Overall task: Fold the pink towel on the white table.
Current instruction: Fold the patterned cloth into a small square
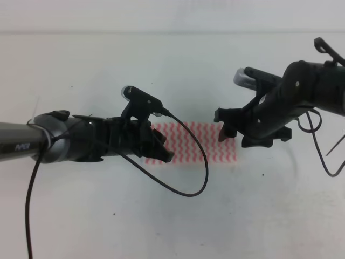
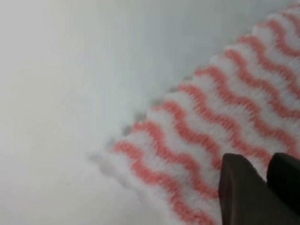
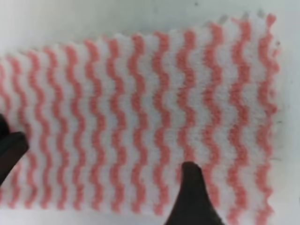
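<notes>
I had the thin rectangular cloth with pink-red and white wavy stripes (image 1: 199,141) lying flat near the middle of the broad plain white tabletop (image 1: 178,70), one arm at each short end, which I judged the right stance for a lengthwise fold.

Left pincer (image 1: 161,150): sat low over the cloth's 9 o'clock end in the high view. In the left wrist view two dark fingertips (image 2: 243,192) showed at 5 o'clock, close together over the striped weave. I could not tell whether they pinched cloth or merely rested above it.

Right pincer (image 1: 225,130): over the 3 o'clock end. The right wrist view showed one dark fingertip (image 3: 192,197) at 6 o'clock over the stripes and another dark tip at 9 o'clock, well apart, so I read this pincer as spread wide with nothing held.

Cloth orientation: long axis ran 9 to 3 o'clock in the high view; stripes ran across the short way. It looked like a narrow band, but I could not tell whether it was already doubled.

My judgement: both ends were being addressed so one short edge could be carried over to the other. No corner was visibly lifted.
</notes>
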You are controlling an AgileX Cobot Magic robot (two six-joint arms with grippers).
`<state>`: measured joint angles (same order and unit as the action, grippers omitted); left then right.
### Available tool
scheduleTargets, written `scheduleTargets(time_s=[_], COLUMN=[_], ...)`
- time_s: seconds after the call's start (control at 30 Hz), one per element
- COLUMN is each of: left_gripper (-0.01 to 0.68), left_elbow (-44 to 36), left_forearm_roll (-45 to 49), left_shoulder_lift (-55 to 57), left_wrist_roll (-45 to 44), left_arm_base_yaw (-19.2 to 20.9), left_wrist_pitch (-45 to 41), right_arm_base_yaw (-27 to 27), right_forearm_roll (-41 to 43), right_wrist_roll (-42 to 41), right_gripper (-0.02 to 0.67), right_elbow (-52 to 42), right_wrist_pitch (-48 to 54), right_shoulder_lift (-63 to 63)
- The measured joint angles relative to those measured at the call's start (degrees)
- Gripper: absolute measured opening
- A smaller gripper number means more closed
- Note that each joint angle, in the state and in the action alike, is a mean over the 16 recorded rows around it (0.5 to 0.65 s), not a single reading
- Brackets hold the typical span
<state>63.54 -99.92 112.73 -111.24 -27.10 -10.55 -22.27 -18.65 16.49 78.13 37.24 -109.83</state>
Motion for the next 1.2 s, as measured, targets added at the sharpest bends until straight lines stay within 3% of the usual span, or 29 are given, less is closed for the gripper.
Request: scheduleTargets(time_s=[1.2], left_gripper=[0.107], left_elbow=[0.1], left_forearm_roll=[-0.3], left_shoulder_lift=[0.1], left_wrist_roll=[0.2], left_arm_base_yaw=[0.0], left_wrist_pitch=[-0.3], right_arm_base_yaw=[0.0], right_forearm_roll=[0.2], right_wrist_roll=[-0.2], right_gripper=[0.425], right_elbow=[2.1], right_wrist_pitch=[-3.6], right_shoulder_lift=[-5.1])
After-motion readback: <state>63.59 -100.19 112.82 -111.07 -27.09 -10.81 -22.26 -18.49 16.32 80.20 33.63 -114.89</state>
